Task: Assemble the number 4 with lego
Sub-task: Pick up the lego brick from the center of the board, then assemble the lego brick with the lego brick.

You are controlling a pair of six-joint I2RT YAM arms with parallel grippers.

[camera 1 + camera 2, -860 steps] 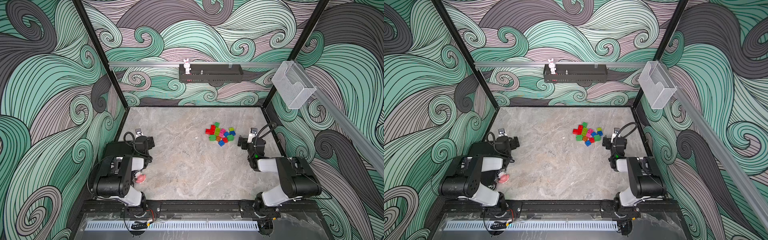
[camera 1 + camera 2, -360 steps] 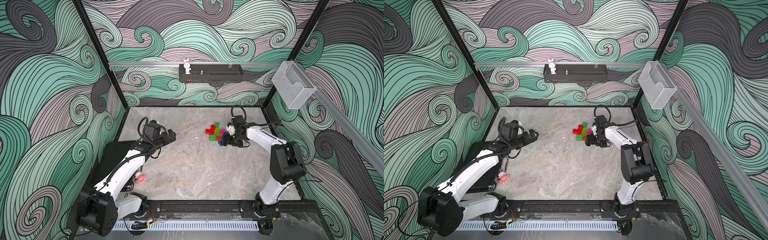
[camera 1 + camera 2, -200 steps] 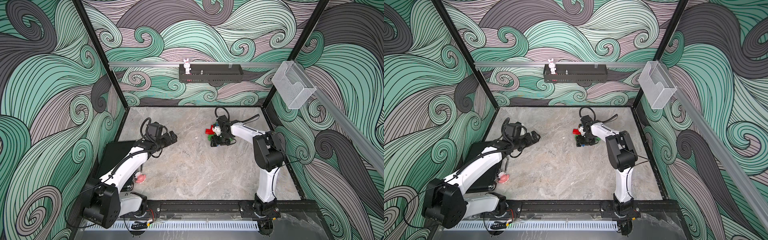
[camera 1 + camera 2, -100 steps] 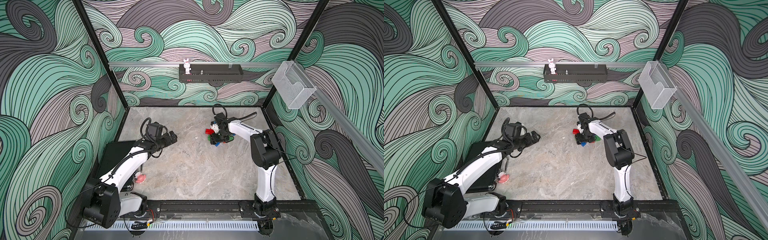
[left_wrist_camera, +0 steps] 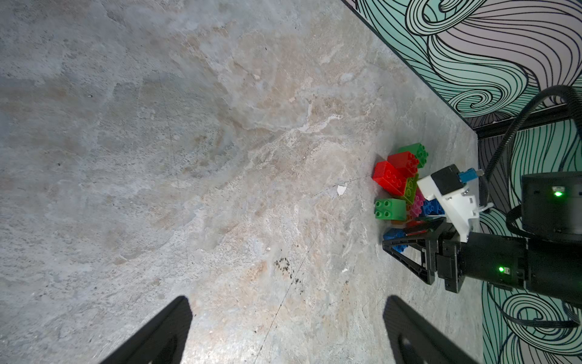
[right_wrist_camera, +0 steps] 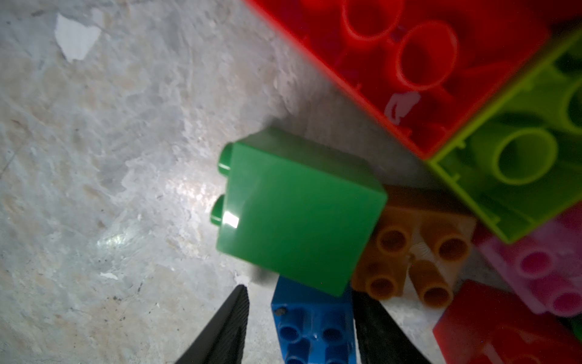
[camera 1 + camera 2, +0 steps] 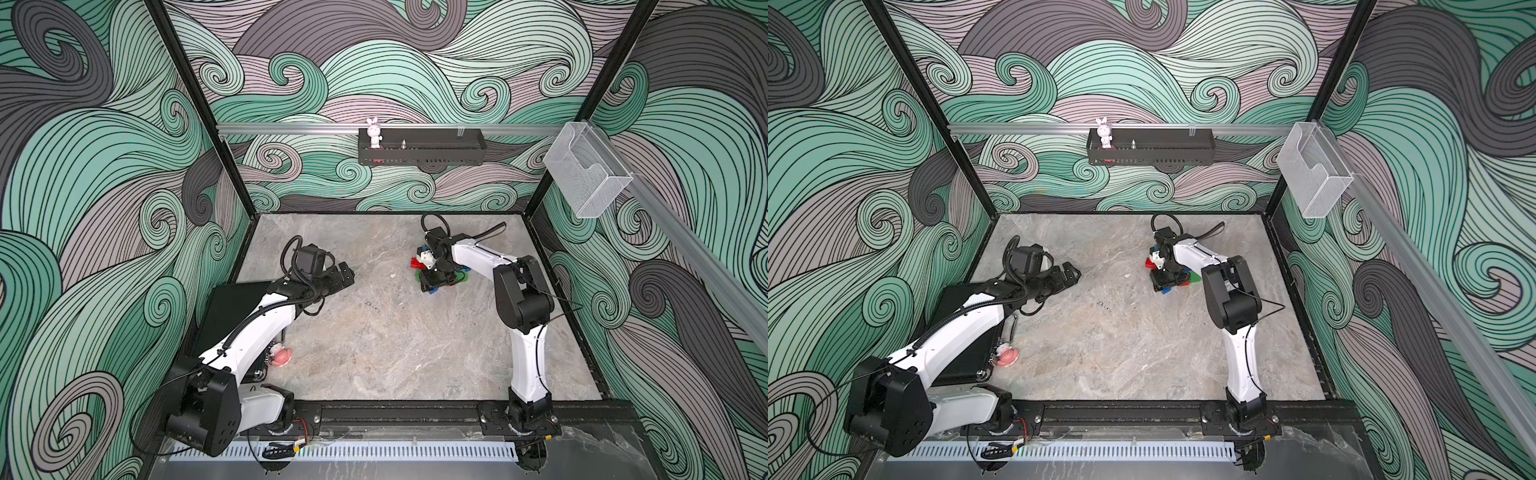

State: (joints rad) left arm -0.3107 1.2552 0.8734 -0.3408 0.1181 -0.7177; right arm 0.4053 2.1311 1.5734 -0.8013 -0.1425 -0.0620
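**Right pincer straddles a blue brick at the lego heap**

The lego (image 5: 396, 186) lies in 1 tight heap on the grey surface (image 7: 374, 340), toward the back on the robot's right side. The right pincer (image 6: 299, 290) is down at the heap's front edge, its 2 jaws partly open on either side of a blue brick (image 6: 311, 327). 1 jaw sits right beside the brick and the other stands off with bare surface between, so nothing is gripped. A green brick (image 6: 299, 214) lies on its side just beyond, touching an orange brick (image 6: 409, 252). The left pincer (image 7: 347, 276) hovers well apart over bare surface, jaws spread wide, holding nothing.
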